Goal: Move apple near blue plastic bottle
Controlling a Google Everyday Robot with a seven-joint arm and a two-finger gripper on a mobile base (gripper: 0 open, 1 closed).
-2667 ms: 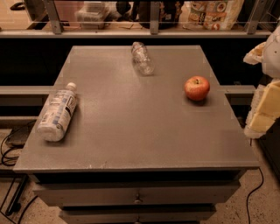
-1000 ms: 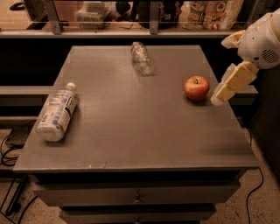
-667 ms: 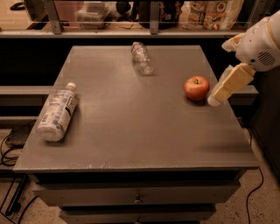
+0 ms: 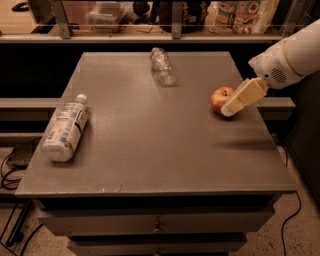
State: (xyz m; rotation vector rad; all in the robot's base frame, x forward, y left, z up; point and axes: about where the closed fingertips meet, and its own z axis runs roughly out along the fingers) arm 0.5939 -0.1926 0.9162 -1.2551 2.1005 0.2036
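Now | fingers point(image 4: 243, 96) at apple point(image 4: 219, 98) right side, fully open | blue plastic bottle point(image 4: 65, 129) far left

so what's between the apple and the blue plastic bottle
Only bare tabletop lies between the apple and the blue plastic bottle, in the camera view. The smaller clear bottle lies farther back, off that line. The gripper is beside the apple.

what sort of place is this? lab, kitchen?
Probably an office pantry or test lab: grey drawer cabinet, packaged goods on the back shelf, cables on the floor. The gripper hangs beside the apple.
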